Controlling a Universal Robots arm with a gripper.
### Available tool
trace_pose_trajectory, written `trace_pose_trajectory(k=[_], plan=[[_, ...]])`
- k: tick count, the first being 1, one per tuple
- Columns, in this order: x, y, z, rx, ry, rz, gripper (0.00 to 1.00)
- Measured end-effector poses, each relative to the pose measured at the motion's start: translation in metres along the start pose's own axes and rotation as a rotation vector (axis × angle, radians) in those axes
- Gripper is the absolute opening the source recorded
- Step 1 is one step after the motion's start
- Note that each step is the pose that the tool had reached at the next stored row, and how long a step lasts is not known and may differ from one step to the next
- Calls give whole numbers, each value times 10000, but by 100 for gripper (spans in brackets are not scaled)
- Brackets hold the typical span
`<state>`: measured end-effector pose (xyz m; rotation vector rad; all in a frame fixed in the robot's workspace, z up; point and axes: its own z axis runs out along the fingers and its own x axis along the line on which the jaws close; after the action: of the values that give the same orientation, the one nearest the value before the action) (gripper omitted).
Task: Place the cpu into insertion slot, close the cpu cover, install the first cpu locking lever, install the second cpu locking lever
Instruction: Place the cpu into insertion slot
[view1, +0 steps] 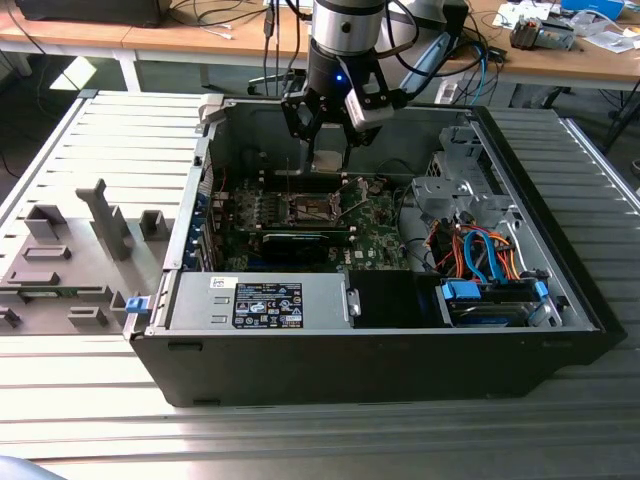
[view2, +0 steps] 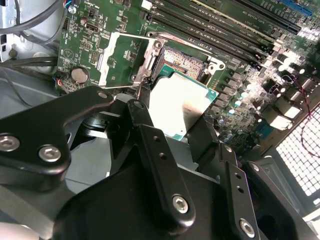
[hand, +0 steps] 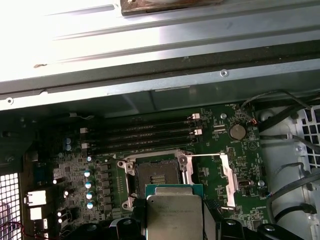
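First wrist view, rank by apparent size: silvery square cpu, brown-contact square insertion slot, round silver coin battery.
1. silvery square cpu, though nearness to the camera inflates it
2. square insertion slot
3. round silver coin battery

The arm (view1: 347, 25), at the top centre of the exterior view, is a silvery-grey cylinder ending in a black wrist section with a small blue light (view1: 341, 77). Black cables (view1: 425, 57) loop off its side. In the second wrist view the end effector (view2: 175, 112) is matte black, built of flat linkage bars (view2: 160, 165) fastened with silver screws (view2: 180, 203).
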<state>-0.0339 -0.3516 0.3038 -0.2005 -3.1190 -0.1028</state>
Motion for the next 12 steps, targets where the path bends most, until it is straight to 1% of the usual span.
trace_pose_trajectory(k=[12], plan=[[0,0,0,1,-6,91,54]])
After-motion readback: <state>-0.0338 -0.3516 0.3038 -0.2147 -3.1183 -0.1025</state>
